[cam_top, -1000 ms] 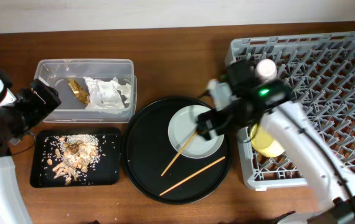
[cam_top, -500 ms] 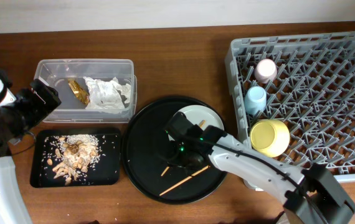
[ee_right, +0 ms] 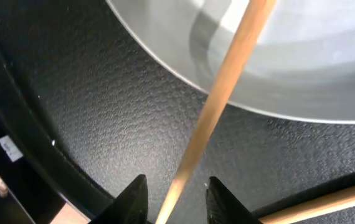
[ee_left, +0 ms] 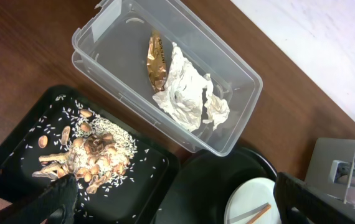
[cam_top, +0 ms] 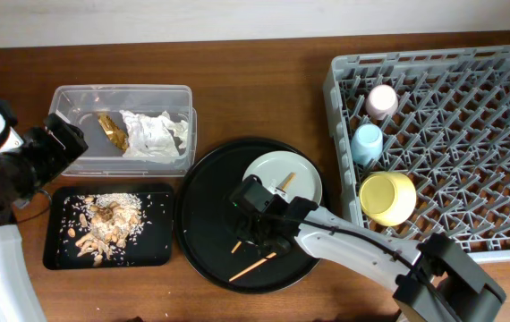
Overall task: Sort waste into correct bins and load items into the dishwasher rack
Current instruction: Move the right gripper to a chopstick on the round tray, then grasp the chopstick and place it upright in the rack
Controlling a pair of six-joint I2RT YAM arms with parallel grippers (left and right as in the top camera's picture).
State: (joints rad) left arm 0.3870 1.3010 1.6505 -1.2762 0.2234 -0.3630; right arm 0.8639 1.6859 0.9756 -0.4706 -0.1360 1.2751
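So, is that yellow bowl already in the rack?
In. The yellow bowl sits inside the grey rack, among its pegs, next to the light-blue cup.

Brown wooden table (cam_top: 237,98) fills my overhead view. I count four things directly on it: clear plastic box (cam_top: 121,89) upper left; shallow black tray (cam_top: 58,255) just below it, lower left; round black tray (cam_top: 203,233) centre, near both; grey rack (cam_top: 470,116) right side, just beside round tray, running to right edge of frame.
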